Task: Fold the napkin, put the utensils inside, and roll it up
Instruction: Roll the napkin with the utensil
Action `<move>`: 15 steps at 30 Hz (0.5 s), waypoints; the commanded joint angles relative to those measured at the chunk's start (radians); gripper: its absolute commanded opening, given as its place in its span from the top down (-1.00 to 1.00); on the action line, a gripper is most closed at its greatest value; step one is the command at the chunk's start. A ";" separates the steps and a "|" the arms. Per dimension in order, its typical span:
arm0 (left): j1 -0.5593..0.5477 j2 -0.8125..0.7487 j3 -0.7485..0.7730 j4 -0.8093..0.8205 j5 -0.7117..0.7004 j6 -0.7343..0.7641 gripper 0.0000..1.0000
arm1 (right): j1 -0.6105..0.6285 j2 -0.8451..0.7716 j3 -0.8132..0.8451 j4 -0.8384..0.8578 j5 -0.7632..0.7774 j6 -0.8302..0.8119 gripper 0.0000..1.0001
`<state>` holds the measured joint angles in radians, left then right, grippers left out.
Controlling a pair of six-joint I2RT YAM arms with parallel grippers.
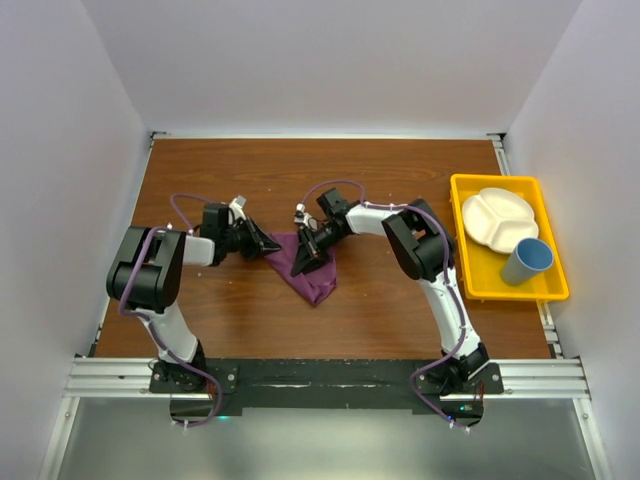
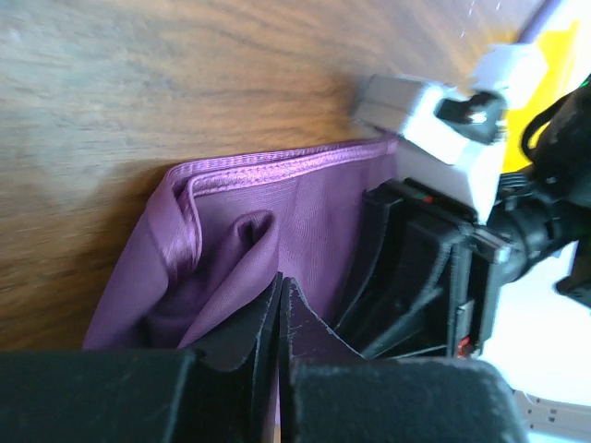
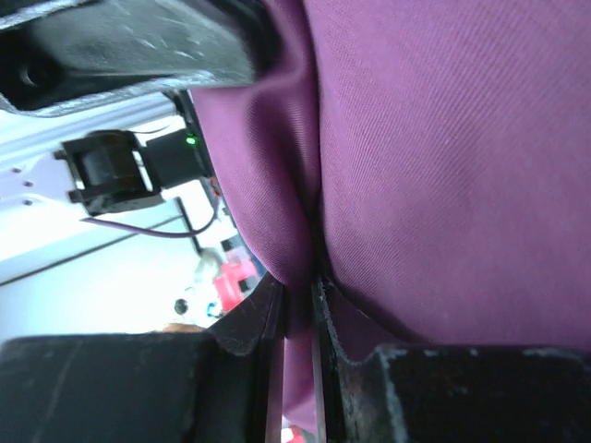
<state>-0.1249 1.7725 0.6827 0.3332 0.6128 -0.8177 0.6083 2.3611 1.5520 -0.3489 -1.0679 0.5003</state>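
L claw (image 2: 280,288) clamps the napkin (image 1: 316,282) at its left corner, R claw (image 3: 295,288) pinches its lower-left edge; cloth bunched between them, prob. setting up the fold.

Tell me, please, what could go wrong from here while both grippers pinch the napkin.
1. The left gripper and right gripper each pinch only a thin fold of the napkin, so a pull could slip it free.
2. The grippers sit very close together over the cloth, so they might collide.
3. The napkin is bunched and creased near the left gripper, so the fold may set crooked.
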 commanded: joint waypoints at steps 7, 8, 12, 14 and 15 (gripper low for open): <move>-0.001 0.061 0.002 -0.069 -0.128 0.098 0.94 | 0.067 -0.134 0.189 -0.492 0.426 -0.354 -0.05; -0.001 0.062 -0.015 -0.062 -0.127 0.086 0.94 | 0.082 -0.149 0.206 -0.508 0.462 -0.373 -0.09; -0.001 0.059 -0.043 -0.030 -0.122 0.058 0.94 | 0.117 -0.244 0.155 -0.539 0.691 -0.402 -0.19; -0.001 0.056 -0.040 -0.036 -0.123 0.063 0.94 | 0.137 -0.299 0.087 -0.532 0.770 -0.421 -0.20; -0.001 0.054 -0.038 -0.046 -0.127 0.066 0.95 | 0.139 -0.316 0.059 -0.510 0.837 -0.422 -0.20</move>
<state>-0.1322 1.8015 0.6815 0.3744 0.5953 -0.7952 0.7231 2.1578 1.6894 -0.8062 -0.5224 0.1520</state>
